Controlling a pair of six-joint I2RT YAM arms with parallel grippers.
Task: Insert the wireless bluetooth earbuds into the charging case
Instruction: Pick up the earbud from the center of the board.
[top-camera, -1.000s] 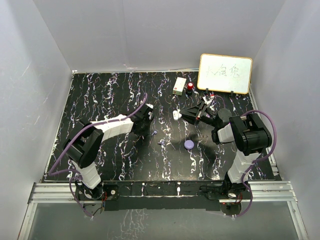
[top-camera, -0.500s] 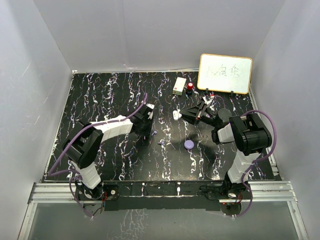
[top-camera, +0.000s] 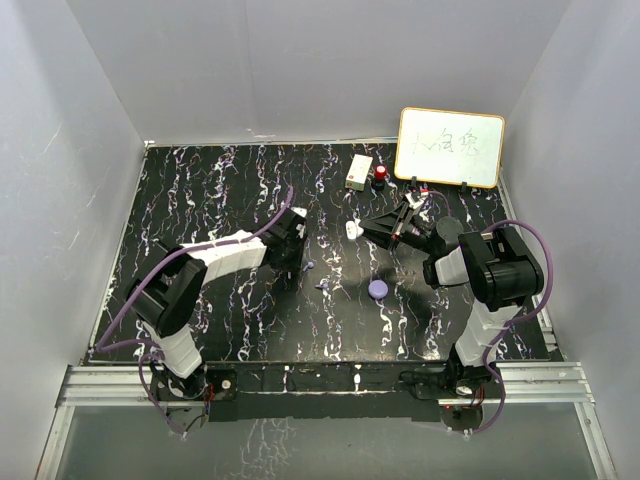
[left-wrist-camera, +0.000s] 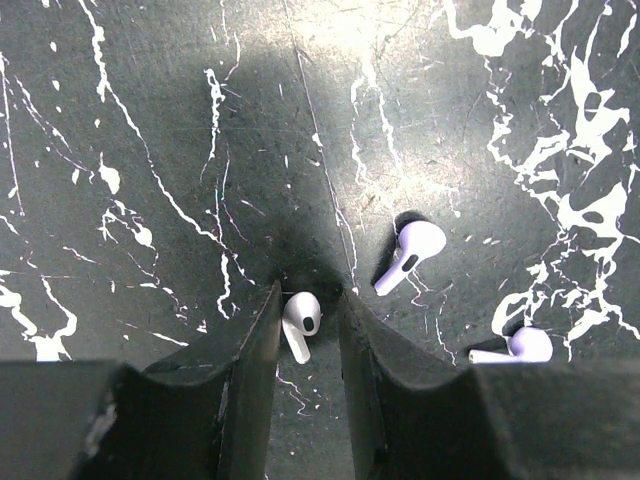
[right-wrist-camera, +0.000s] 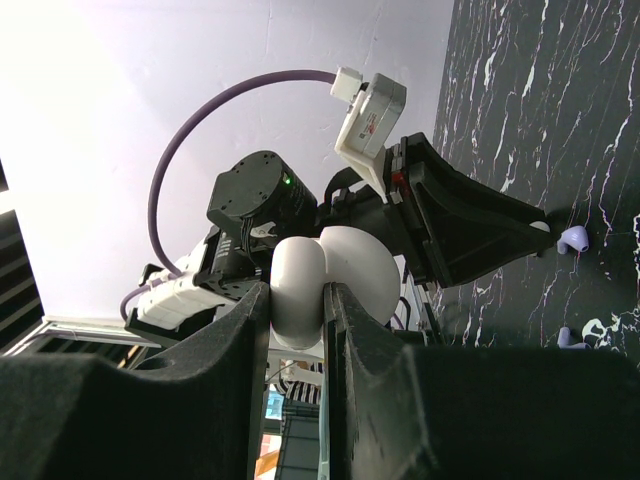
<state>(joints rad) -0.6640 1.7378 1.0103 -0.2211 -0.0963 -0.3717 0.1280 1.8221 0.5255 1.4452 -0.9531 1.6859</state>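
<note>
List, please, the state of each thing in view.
left gripper: open, fingers straddling an earbud
that earbud: lying on the table, ungripped
second earbud: lying loose
lilac piece at frame edge: lying loose, partly cropped
right gripper: shut on white charging case
lilac puck: lying flat

1. The right gripper (right-wrist-camera: 297, 300) is clamping a white, rounded charging case (right-wrist-camera: 340, 268) between its black fingers (right-wrist-camera: 225, 360), and both are pressing against its sides.
2. Beyond it, the left arm (right-wrist-camera: 262, 200) is hanging over the black marbled desk (right-wrist-camera: 520, 90), with a purple cable (right-wrist-camera: 290, 73) arching above it.
3. One lilac earbud (right-wrist-camera: 573, 238) is lying on the desk just beside that arm's black tip.
4. A second earbud (right-wrist-camera: 570, 338) is lying apart from it, partly showing above the near finger.
</note>
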